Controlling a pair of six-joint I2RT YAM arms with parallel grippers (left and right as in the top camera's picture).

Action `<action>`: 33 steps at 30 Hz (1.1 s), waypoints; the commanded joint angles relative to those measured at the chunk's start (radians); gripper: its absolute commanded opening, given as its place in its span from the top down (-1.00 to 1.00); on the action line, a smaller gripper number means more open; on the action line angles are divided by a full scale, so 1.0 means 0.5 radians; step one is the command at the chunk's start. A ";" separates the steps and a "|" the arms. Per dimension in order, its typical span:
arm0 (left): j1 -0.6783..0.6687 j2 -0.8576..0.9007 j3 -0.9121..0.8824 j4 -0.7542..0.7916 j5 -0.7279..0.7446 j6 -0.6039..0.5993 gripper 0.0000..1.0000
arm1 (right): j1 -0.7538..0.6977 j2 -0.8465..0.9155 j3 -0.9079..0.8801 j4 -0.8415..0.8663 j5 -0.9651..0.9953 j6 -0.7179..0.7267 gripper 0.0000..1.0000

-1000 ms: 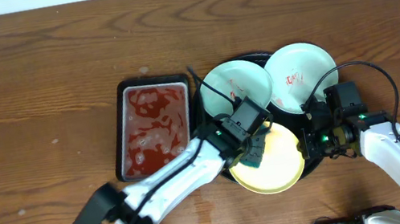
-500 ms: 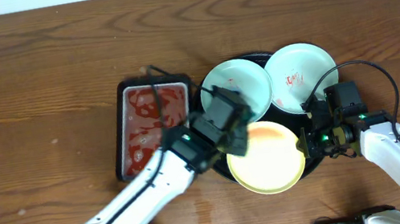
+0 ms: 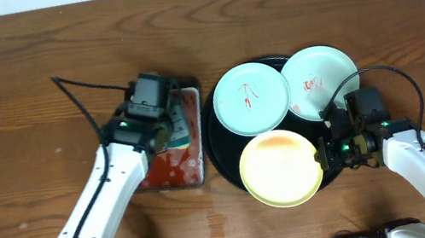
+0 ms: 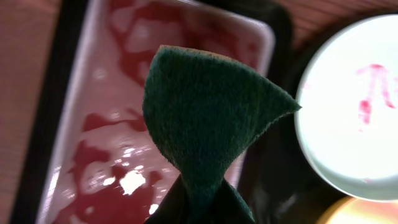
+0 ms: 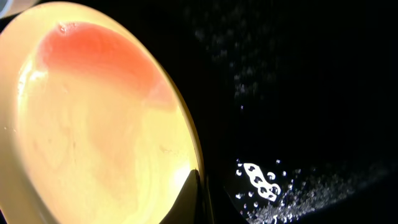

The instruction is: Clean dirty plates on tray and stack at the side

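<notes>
The black tray [image 3: 222,148] holds three plates. A mint plate [image 3: 251,99] with red squiggles lies at its back left, and also shows in the left wrist view [image 4: 354,112]. A second mint plate [image 3: 320,77] with red marks lies at the back right. The yellow plate [image 3: 281,168] lies at the front, with a red-orange stain on it. My right gripper [image 3: 325,155] is shut on the yellow plate's right rim [image 5: 186,155]. My left gripper [image 3: 169,130] is shut on a dark green sponge [image 4: 208,112] and holds it over the metal tray.
A rectangular metal tray [image 3: 176,161] with red liquid sits left of the black tray; it also shows in the left wrist view [image 4: 112,143]. Wet droplets lie on the black tray [image 5: 298,124] beside the yellow plate. Bare wooden table [image 3: 19,99] lies all around.
My left arm has swung left with the sponge, from over the yellow plate to over the metal tray. The yellow plate is now uncovered. The right arm has stayed still.
</notes>
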 commanded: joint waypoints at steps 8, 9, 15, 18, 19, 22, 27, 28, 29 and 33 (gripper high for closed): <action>0.068 -0.034 -0.005 -0.062 -0.032 0.011 0.85 | -0.018 -0.099 0.060 -0.015 -0.057 0.000 0.97; 0.068 -0.034 -0.005 -0.062 -0.031 0.011 0.85 | -0.018 -0.127 0.085 -0.023 -0.021 0.000 0.98; 0.068 -0.034 -0.005 -0.061 -0.032 0.011 0.84 | -0.018 -0.296 0.207 -0.064 0.294 0.000 0.98; 0.068 -0.034 -0.009 -0.063 -0.032 0.011 0.84 | -0.018 -0.359 0.273 -0.076 0.448 0.000 0.98; 0.068 -0.034 -0.011 -0.063 -0.032 0.011 0.84 | -0.018 -0.375 0.294 -0.075 0.474 0.000 0.98; 0.068 -0.034 -0.020 -0.062 -0.031 0.011 0.84 | -0.018 -0.423 0.356 -0.079 0.545 -0.001 0.97; 0.068 -0.034 -0.033 -0.062 -0.031 0.011 0.84 | -0.018 -0.451 0.413 -0.084 0.611 -0.001 0.98; 0.068 -0.034 -0.033 -0.061 -0.031 0.011 0.84 | -0.018 -0.450 0.413 -0.097 0.610 -0.001 0.98; 0.068 -0.034 -0.033 -0.061 -0.031 0.011 0.84 | -0.018 -0.449 0.413 -0.109 0.610 0.000 0.98; 0.068 -0.034 -0.033 -0.060 -0.032 0.011 0.84 | -0.018 -0.440 0.411 -0.253 0.562 0.001 0.98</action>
